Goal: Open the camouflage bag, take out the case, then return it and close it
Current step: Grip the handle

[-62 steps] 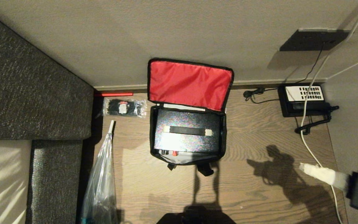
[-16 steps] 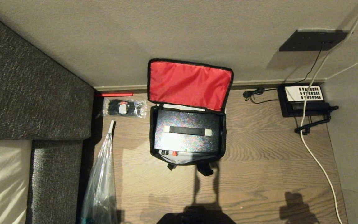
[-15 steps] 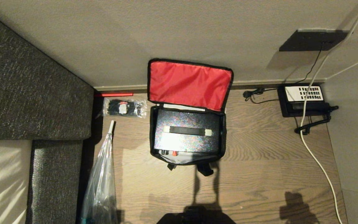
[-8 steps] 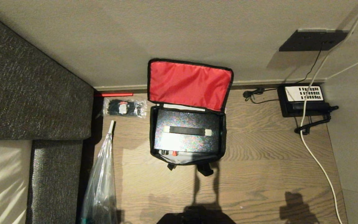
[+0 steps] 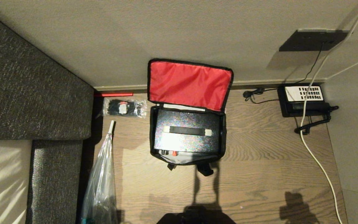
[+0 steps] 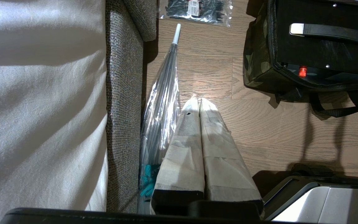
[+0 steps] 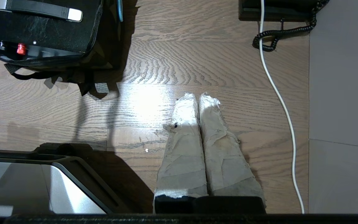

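The camouflage bag [image 5: 223, 130] lies open on the wooden floor by the wall, its red-lined lid [image 5: 190, 84] leaning back against the wall. Inside lies the black case [image 5: 186, 141] with its strap handle [image 5: 187, 130] up and a red dot [image 5: 174, 153] at the near edge. The left wrist view shows the bag's camouflage side [image 6: 256, 62] and the case [image 6: 322, 49]. My left gripper [image 6: 196, 99] is shut and empty over bare floor, short of the bag. My right gripper [image 7: 197, 95] is shut and empty over bare floor, apart from the bag [image 7: 104, 59]. Neither arm shows in the head view.
A grey sofa [image 5: 26, 93] fills the left. A clear plastic-wrapped umbrella [image 5: 103, 174] lies along it. A packet of black cable ties [image 5: 123, 107] sits by the wall. A black telephone [image 5: 305, 99] and a white cable [image 5: 318, 161] lie at the right.
Earlier the right gripper showed at the right edge of the head view; it has since left that view. Nothing else has moved.
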Controlling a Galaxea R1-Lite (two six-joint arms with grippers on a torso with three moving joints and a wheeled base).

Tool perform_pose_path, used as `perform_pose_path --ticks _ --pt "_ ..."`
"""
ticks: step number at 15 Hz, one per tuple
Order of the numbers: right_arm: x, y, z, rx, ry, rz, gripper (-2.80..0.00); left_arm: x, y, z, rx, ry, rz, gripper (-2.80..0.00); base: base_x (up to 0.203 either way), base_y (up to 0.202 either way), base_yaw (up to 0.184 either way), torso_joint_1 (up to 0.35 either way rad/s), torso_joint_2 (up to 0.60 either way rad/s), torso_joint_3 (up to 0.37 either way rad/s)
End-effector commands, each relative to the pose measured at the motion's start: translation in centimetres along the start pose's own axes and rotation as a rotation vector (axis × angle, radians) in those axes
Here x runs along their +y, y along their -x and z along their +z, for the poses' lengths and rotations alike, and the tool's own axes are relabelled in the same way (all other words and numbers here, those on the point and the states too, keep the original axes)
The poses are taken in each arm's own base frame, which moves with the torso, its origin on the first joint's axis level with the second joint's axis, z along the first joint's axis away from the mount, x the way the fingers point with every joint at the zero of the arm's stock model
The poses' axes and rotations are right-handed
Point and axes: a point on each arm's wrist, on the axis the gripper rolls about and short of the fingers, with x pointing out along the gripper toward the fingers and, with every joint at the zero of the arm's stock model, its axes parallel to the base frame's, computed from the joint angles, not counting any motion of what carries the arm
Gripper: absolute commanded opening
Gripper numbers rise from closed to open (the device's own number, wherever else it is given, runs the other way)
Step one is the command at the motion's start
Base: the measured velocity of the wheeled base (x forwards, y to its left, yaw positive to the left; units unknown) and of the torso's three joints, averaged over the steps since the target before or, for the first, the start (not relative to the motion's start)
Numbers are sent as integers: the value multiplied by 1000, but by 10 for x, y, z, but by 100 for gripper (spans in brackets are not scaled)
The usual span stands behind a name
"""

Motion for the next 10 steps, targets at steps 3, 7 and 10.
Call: perform_pose_path --ticks 3,7,10 --pt "0 0 0 0 1 1 -280 0 0 -1 1 1 1 -280 0 0 0 0 0 0" --pt "0 0 0 0 1 1 -280 0 0 -1 1 1 1 -280 0 0 0 0 0 0" --pt "0 0 0 0 1 1 -280 0 0 -1 1 1 1 -280 0 0 0 0 0 0"
